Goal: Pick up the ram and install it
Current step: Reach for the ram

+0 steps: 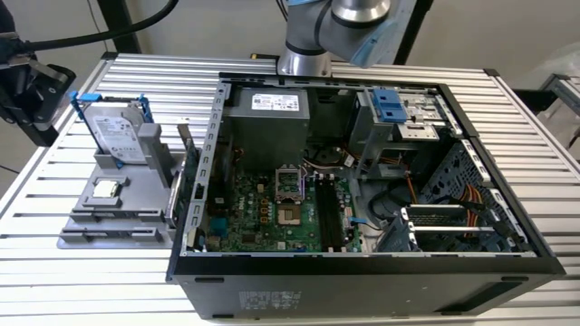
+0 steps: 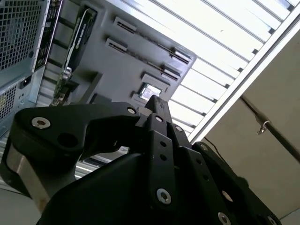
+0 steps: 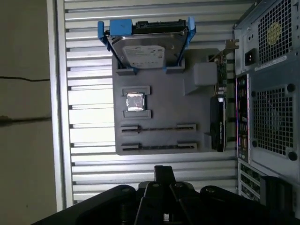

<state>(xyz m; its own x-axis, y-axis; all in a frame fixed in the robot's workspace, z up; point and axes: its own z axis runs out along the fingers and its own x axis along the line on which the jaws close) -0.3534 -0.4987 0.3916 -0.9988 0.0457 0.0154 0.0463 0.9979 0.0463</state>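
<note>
**Exterior view**
- Table (image 1: 81, 272): slatted metal top that carries all the parts.
- Computer case (image 1: 363, 288): lies on its side with the cover off, so the motherboard (image 1: 272, 217) is exposed.
- Holder (image 1: 91, 239): grey tray just beside the case, on the exterior view's left.
- Hard drive (image 1: 118, 132): sits in a blue frame and stands upright at the far end of the holder.
- Processor chip (image 1: 107, 189): lies flat in a square recess, near the hard drive.
- Arm (image 1: 313, 34): its column rises behind the case at the far edge of the table.

**First wrist view**
- Gripper (image 3: 164, 174): fingers pressed together with nothing between them. The tip is seen over bare table slats beside the slotted end of the holder, apart from it.
- Ram (image 3: 158, 127): appears as a thin strip seen edge-on, seated in the long slot next to the processor chip. A similar strip sits in the neighbouring slot, and the two cannot be told apart. The gripper touches neither.
- Expansion card (image 3: 219, 117): stands on edge along the side of the holder nearest the case.

**Second wrist view**
- Gripper: seen side-on, with no gap visible at the tip. The tip lines up in front of the processor chip.
- Holder: seen beyond the fingers, with the expansion card at its edge by the case.
</note>
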